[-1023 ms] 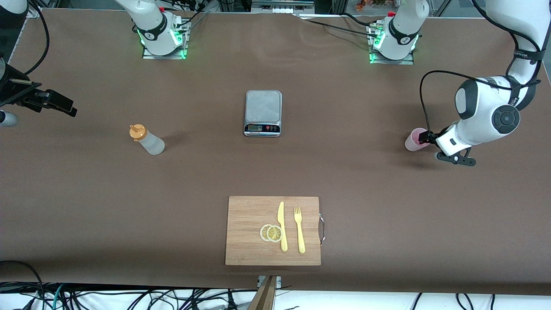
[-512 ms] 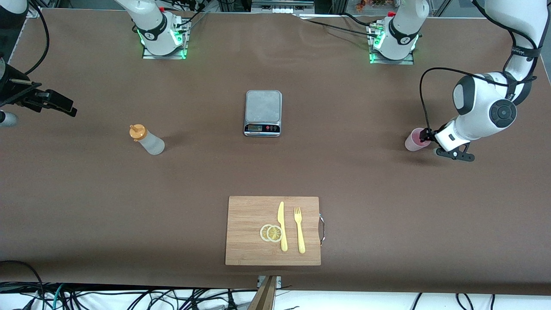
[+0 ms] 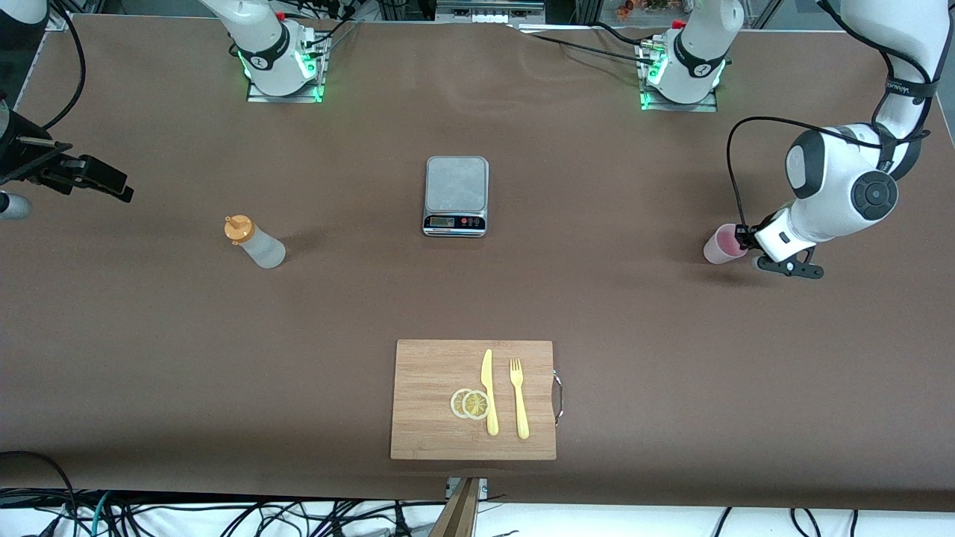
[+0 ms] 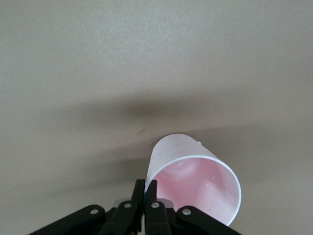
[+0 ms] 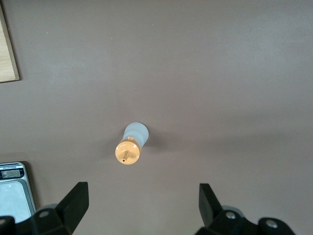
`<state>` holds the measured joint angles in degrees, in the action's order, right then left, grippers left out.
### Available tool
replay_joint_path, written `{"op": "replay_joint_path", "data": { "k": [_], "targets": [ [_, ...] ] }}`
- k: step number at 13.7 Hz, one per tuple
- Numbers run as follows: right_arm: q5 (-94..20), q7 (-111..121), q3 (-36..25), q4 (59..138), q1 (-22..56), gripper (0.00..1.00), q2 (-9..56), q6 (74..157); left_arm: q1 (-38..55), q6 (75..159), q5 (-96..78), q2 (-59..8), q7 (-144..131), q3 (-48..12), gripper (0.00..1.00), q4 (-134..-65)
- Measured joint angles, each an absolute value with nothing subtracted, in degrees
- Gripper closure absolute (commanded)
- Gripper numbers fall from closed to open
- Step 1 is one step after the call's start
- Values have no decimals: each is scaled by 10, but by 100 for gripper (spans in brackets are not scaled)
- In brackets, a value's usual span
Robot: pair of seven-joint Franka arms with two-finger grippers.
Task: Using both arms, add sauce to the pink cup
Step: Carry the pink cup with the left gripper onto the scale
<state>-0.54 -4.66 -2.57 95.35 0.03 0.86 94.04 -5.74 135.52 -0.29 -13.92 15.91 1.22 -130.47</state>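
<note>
The pink cup (image 3: 721, 244) is at the left arm's end of the table. My left gripper (image 3: 740, 237) is shut on its rim, one finger inside and one outside, as the left wrist view shows for the gripper (image 4: 145, 188) and the empty cup (image 4: 195, 181). The sauce bottle (image 3: 254, 242), frosted white with an orange cap, stands toward the right arm's end. My right gripper (image 3: 112, 186) is open and empty, up over the table's end, with the bottle (image 5: 131, 147) below its wide-apart fingers (image 5: 73, 200).
A grey scale (image 3: 456, 183) sits mid-table, also seen in the right wrist view (image 5: 14, 188). A wooden cutting board (image 3: 433, 432) nearer the camera carries a yellow knife (image 3: 489, 391), a fork (image 3: 518, 399) and lemon slices (image 3: 470, 403).
The left arm's wrist has sunk and shifted slightly, and its gripper has closed on the pink cup's rim; the cup barely shifts. The right arm has not moved.
</note>
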Motion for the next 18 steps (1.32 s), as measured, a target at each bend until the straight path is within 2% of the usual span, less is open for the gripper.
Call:
{"op": "replay_joint_path", "data": {
  "k": [3, 5, 10, 14, 18],
  "targets": [
    [-5, -47, -26, 953, 0, 0, 9, 940, -44, 1357, -10, -133, 159, 11, 100, -1292],
    [-5, -47, -25, 953, 0, 0, 9, 940, 1, 1335, -36, -125, 150, 7, 100, -1261],
    [-6, -47, -25, 953, 0, 0, 9, 940, 184, 1247, -48, -116, 26, -1, 100, -1161],
    [-6, -47, -25, 953, 0, 0, 9, 940, 321, 1241, -48, -132, -117, -2, 100, -1134],
    [-6, -47, -25, 954, 0, 0, 9, 940, 412, 1242, -87, -180, -224, -1, 100, -1093]
  ]
}}
